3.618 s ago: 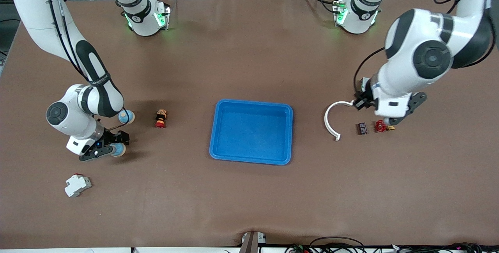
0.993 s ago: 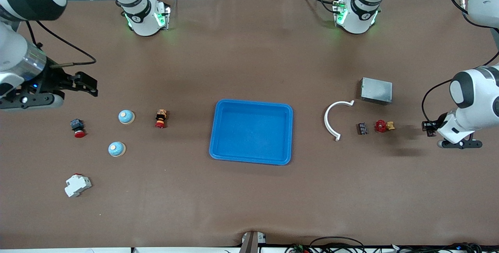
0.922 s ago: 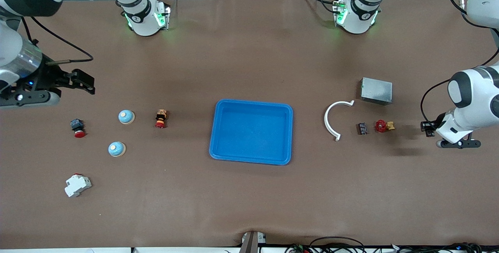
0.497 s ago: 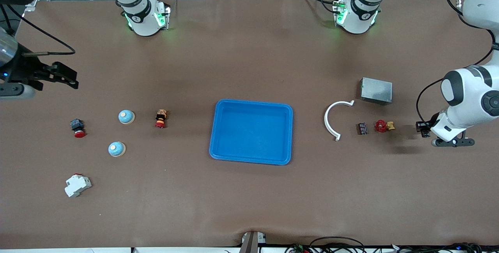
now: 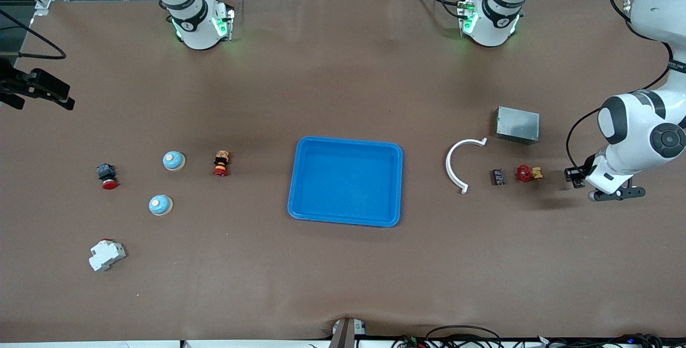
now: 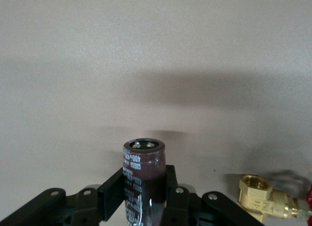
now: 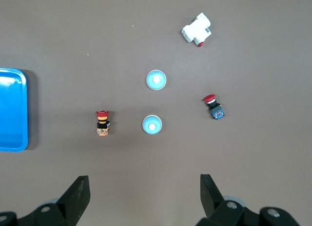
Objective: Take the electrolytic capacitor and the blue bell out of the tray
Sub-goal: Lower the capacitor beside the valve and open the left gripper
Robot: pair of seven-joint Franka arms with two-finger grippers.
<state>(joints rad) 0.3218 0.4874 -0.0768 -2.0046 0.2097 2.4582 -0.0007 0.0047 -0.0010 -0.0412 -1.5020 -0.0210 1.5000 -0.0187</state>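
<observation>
- My left end effector (image 6: 146, 206) is clenched on the electrolytic capacitor (image 6: 144, 179), a dark maroon can held level between the fingers, terminals toward the front camera. It hangs low over bare desk (image 5: 343, 283) toward the left arm's end, just beside the brass valve with a red handwheel (image 5: 528, 173). My judgement: held low like this so the can goes down lying on its side.
- My right end effector (image 7: 141, 199) is released, jaws spread wide and empty, high over the right arm's end of the desk. This arm is still moving away.
- The blue tray (image 5: 345, 180) lies mid-desk with nothing in it.
- Two blue bells rest on the desk toward the right arm's end: one (image 5: 173, 161), and one nearer the front camera (image 5: 160, 205). Well apart from the tray. The bell's part of the job reads as done.
- Beside them: a red push button (image 5: 106, 175), a red-and-yellow switch (image 5: 221, 163), a white circuit breaker (image 5: 106, 254).
- Near my left end effector: a white curved clip (image 5: 460, 164), a small dark component (image 5: 499, 177), a grey metal box (image 5: 517, 124).
- Remaining, as I judge it: set the capacitor down clear of the valve and let go.
</observation>
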